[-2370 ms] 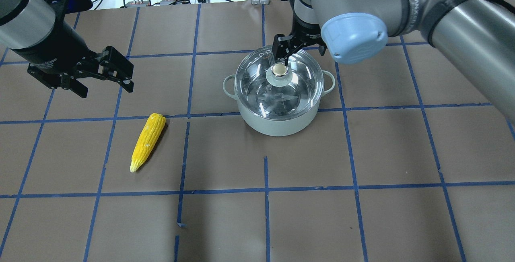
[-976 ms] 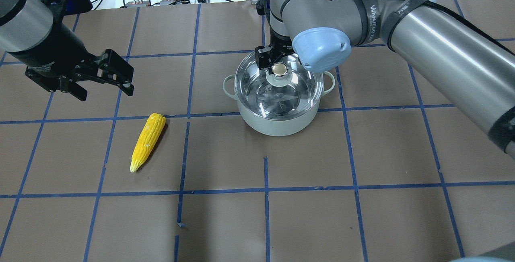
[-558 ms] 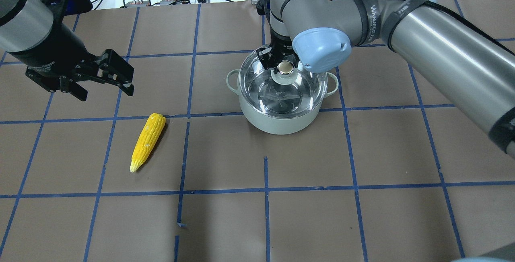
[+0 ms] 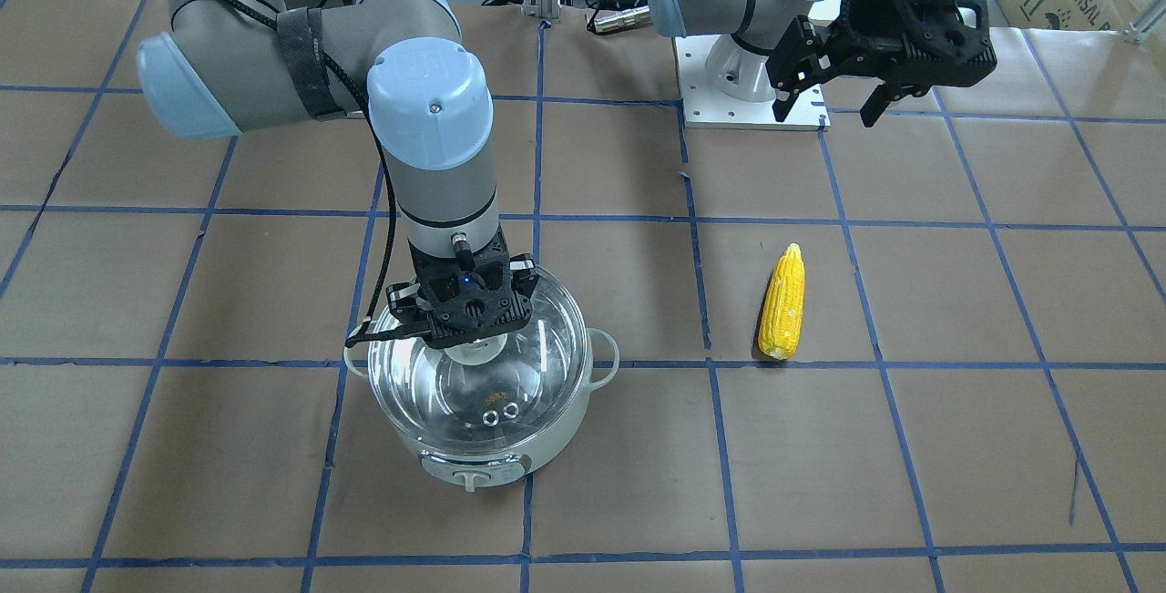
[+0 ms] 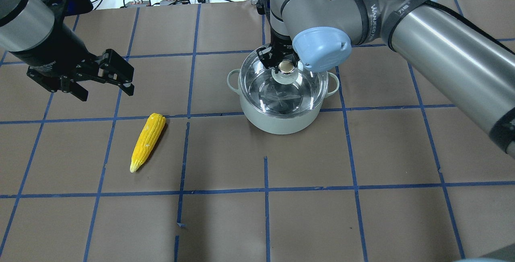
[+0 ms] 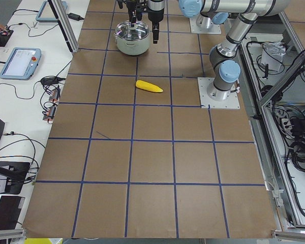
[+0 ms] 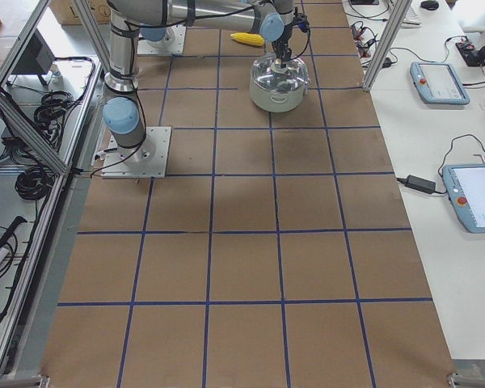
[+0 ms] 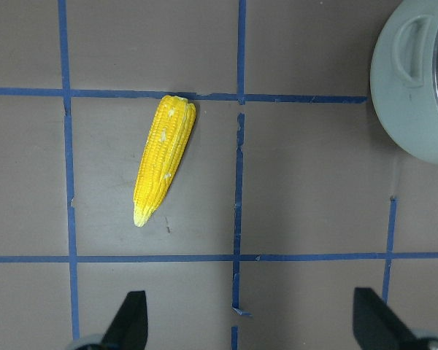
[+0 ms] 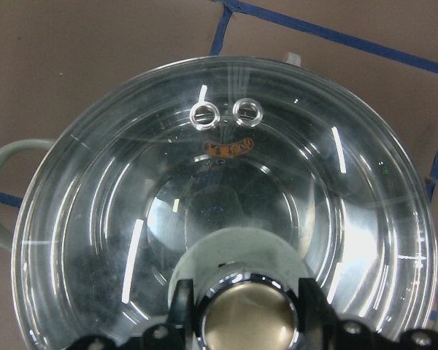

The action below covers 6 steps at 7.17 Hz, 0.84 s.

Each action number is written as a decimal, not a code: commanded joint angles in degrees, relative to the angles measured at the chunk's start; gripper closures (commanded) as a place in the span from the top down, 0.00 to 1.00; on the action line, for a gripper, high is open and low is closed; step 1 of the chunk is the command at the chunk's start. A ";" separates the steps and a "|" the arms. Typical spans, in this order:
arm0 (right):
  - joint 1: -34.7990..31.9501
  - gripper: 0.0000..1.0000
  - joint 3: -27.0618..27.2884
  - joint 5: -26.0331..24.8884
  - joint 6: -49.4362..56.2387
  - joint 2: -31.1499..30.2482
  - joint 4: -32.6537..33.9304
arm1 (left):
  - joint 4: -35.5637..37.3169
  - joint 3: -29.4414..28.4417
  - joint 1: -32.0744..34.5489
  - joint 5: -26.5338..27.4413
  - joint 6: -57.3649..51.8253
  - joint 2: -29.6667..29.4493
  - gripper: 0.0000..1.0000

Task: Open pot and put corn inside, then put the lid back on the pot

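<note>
Corn point(image 5: 148, 141), yellow and kernel-ribbed, lies flat on the brown paper table point(image 5: 362, 153). We note its long axis runs nearly toward and away from the robot, with the pointed tip toward the robot and the blunt end at a blue tape line point(image 5: 177, 115). It lies well apart from the pot point(image 5: 281, 124), on the robot's left of it.

We record the pot as round and pale mint, with loop handles point(image 5: 233, 81) on either side and its dial point(image 4: 474, 480) facing away from the robot. The clear glass dome lid point(image 5: 277, 95) is seated on the rim, its two metal-ringed vent holes point(image 9: 248, 109) on the dial side.

We find the right gripper point(image 9: 246, 321) coming straight down, its fingers point(image 9: 181, 306) closed against the brass knob point(image 5: 286, 67). The left gripper point(image 8: 252, 324) hangs over the table near the corn, spread wide and holding nothing.
</note>
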<state>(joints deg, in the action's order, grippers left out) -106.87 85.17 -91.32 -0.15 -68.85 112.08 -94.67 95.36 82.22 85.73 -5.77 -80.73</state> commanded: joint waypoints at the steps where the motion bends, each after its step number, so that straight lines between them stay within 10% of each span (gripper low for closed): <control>1: -0.09 0.43 -0.54 0.00 -0.64 -0.23 -0.55 | 0.10 -0.09 -0.13 -0.03 -0.03 -0.04 1.00; 6: 2.18 0.43 -10.33 -5.76 0.14 -4.27 -11.76 | 0.88 1.13 -0.48 0.23 -2.81 -1.08 1.00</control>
<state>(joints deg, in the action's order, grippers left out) -105.90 79.75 -93.57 -0.54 -72.25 104.90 -94.51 95.66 81.93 85.82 -6.51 -80.80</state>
